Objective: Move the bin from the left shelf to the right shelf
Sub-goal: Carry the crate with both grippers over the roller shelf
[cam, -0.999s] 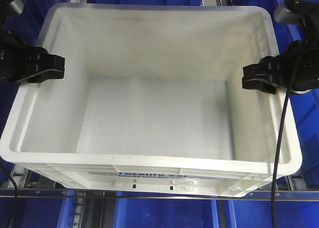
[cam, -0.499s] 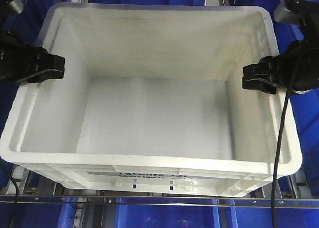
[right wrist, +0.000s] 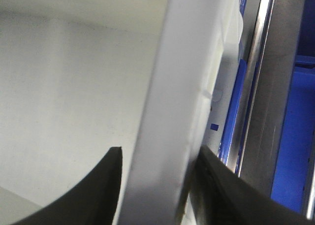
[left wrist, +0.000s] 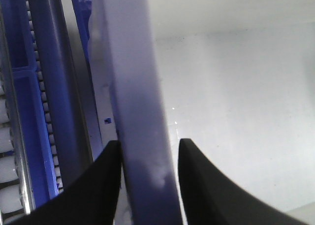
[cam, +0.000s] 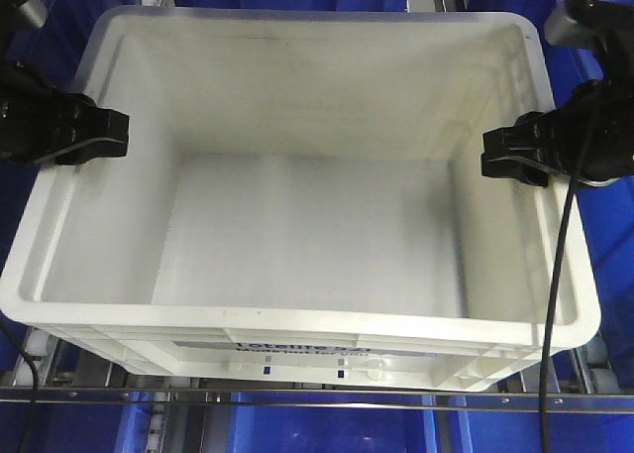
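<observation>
one large white rectangular plastic bin (cam: 297,322), thick rolled rim, black front print | left pincer (cam: 111,136) clamping rim between its fingers | right pincer (cam: 495,162) likewise | two pincers

place: probably warehouse | cues: blue bins (cam: 327,428), roller-track shelf rails (left wrist: 45,129)
</observation>
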You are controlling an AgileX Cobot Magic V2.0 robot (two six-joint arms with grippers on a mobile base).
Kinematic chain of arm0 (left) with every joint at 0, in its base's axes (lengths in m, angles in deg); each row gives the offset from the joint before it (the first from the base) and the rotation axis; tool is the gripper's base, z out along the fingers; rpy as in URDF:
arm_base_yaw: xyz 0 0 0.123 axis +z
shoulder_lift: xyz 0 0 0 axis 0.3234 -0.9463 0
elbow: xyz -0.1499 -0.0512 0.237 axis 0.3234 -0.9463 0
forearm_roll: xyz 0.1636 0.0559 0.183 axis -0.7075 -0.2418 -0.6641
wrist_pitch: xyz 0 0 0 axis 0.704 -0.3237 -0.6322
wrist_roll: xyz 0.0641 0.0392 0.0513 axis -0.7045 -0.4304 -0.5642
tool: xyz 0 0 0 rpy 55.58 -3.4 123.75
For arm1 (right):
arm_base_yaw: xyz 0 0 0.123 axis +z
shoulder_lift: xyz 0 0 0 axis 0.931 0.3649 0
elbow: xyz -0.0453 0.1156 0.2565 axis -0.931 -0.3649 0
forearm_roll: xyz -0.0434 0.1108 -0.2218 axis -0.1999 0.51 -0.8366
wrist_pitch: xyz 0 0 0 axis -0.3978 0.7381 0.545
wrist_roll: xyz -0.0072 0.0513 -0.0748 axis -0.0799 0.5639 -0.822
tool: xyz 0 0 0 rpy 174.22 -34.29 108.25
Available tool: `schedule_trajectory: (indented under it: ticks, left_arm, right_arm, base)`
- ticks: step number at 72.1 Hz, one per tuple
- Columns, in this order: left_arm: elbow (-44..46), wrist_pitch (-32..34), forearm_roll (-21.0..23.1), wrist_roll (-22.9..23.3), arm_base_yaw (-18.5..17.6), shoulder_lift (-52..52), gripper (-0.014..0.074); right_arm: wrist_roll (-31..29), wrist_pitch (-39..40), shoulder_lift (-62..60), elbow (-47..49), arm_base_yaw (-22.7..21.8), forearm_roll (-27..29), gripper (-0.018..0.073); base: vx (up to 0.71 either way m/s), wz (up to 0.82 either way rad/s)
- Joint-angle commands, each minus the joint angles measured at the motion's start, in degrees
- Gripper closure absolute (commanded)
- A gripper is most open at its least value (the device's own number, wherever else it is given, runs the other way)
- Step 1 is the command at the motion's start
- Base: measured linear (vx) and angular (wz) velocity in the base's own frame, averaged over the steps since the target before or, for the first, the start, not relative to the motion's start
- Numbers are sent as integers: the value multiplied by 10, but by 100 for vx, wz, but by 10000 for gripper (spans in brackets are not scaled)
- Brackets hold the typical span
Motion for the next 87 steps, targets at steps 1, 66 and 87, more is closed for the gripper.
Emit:
schedule_trajectory:
  ticks: [1,66,87]
  left_arm:
    - [20,40,32,-26,-5,27,594]
    - [20,64,33,-27,-5,4,594]
    - [20,82,32,-40,-5,-8,594]
  right_arm:
    - [-17,48,-19,21,-2,5,564]
    - [-17,126,-19,21,-2,1,564]
    - [-43,172,-19,21,-2,1,564]
  base:
    - [0,0]
    - [0,0]
    - [0,0]
